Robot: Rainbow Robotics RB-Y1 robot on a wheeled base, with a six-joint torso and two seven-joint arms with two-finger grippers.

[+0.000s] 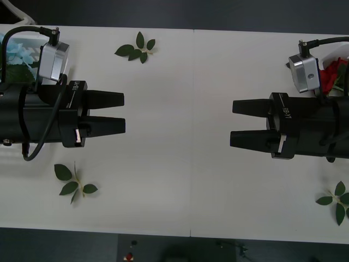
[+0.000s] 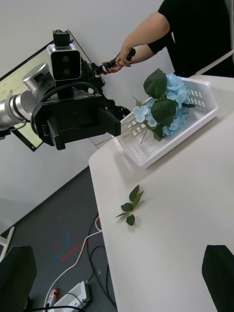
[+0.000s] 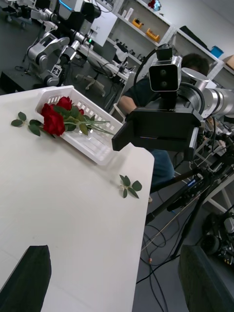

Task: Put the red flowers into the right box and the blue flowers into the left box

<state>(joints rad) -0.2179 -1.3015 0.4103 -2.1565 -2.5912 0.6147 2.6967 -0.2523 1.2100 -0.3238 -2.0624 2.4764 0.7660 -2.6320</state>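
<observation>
**Both claws empty over bare worktop, flowers sorted in their boxes**

Left claw (image 1: 124,113) hangs above the white worktop (image 1: 180,109), fingers apart, nothing between them. Right claw (image 1: 233,123) faces it from the other side, fingers likewise apart and empty. A wide stretch of worktop lies between the two.

Blue flowers (image 2: 168,105) lie in the left box (image 2: 195,114) at the worktop's far left corner, big green leaves on top of the bloom cluster. Red flowers (image 3: 56,117) lie in the right box (image 3: 90,141) at the far right corner, stems pointing along the tray.

Loose leaf sprigs on the worktop: one far left of centre (image 1: 137,48), one near left (image 1: 73,183), one near right edge (image 1: 335,201). A fourth lies against the right box. None is touching a claw.
</observation>
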